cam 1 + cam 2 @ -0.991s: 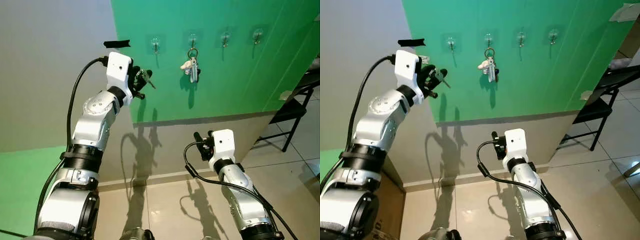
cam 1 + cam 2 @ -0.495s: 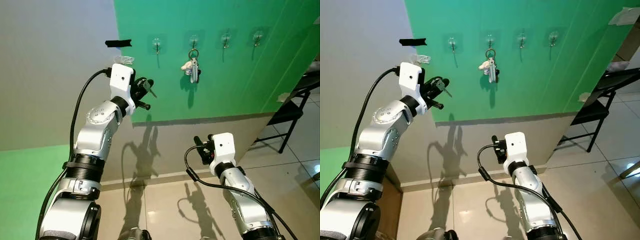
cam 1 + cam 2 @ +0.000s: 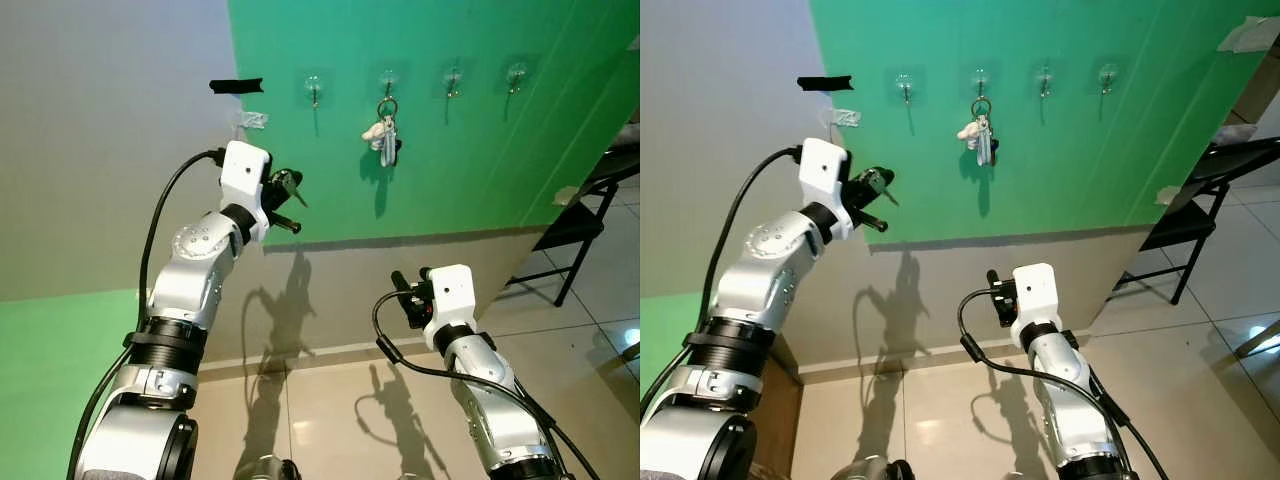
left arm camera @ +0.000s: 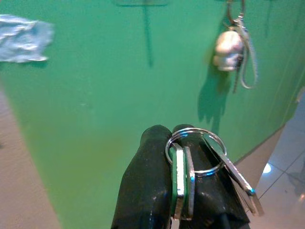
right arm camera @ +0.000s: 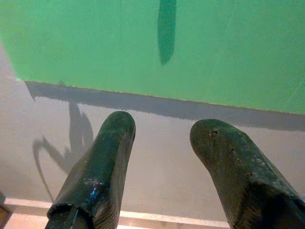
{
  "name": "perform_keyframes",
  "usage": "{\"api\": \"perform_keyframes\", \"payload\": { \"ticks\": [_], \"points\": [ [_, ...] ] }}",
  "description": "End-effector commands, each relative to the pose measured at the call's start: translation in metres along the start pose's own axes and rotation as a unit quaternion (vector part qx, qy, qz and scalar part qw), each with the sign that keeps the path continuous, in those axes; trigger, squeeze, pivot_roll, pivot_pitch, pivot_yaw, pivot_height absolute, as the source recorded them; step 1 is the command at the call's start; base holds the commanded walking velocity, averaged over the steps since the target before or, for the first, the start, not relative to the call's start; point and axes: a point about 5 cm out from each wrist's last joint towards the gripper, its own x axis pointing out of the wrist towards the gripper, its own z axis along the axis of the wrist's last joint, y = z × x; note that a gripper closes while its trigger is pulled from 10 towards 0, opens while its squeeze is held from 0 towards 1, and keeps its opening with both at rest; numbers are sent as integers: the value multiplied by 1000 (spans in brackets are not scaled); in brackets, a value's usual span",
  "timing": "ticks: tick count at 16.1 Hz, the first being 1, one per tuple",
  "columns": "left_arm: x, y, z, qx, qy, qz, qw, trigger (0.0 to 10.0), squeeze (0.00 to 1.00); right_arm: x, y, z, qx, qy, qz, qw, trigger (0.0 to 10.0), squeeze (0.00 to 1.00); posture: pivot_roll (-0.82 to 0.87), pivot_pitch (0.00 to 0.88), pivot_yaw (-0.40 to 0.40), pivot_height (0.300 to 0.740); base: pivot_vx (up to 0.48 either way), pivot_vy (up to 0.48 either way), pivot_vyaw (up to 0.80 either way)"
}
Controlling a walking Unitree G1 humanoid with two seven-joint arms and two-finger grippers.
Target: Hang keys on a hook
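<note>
Keys sit clenched in your left hand, raised before the green wall. Over the last second that hand has dropped lower, away from the empty hook above it, so hanging is further off. Another bunch occupies the next hook. Your right hand hangs low, fingers spread

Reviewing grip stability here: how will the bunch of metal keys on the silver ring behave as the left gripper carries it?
The bunch of metal keys on the silver ring probably swings loosely: one key dangles off the left gripper. Looks light and rigid. Smooth metal may slip, though the black fingers pinch it shut.
</note>
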Motion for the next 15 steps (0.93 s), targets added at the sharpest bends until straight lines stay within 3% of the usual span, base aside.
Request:
{"api": "perform_keyframes", "payload": {
  "ticks": [1,3,4,6,8,9,11,12,13,15],
  "points": [
    [-1,-1,-9,8,11,-2,1000,0,0,-1,-7,6,1,-12,-18,1000,10000,0,-127,0,30,740,0,0,0],
    [-10,8,-25,-6,17,51,999,0,0,-1,-23,19,21,-40,-66,997,10000,0,-124,0,23,740,0,0,0],
    [-21,13,-44,-17,34,100,994,0,0,-3,-35,21,34,-49,-97,993,10000,0,-121,0,20,740,0,0,0],
    [-31,14,-54,-22,41,129,991,0,0,-7,-42,18,42,-47,-115,991,10000,0,-116,0,19,740,0,0,0],
    [-54,19,-68,-11,47,186,981,0,0,-14,-50,14,53,-47,-139,988,10000,0,-109,0,21,740,0,0,0],
    [-71,11,-79,5,57,190,980,0,0,-20,-55,13,54,-53,-150,986,10000,0,-107,0,20,740,0,0,0],
    [-87,-9,-90,17,69,153,986,0,0,-27,-58,10,68,-56,-155,984,10000,0,-96,0,17,740,0,0,0],
    [-90,-13,-91,26,66,157,985,667,0,-28,-57,7,77,-53,-151,984,10000,0,-91,0,14,740,0,0,0],
    [-85,-16,-88,26,60,150,987,10000,0,-27,-56,5,75,-46,-149,985,10000,0,-79,0,7,740,0,0,0],
    [-77,-10,-81,8,54,166,985,10000,0,-23,-53,7,72,-48,-138,987,10000,0,-73,0,4,740,0,-392,0]
  ]
}}
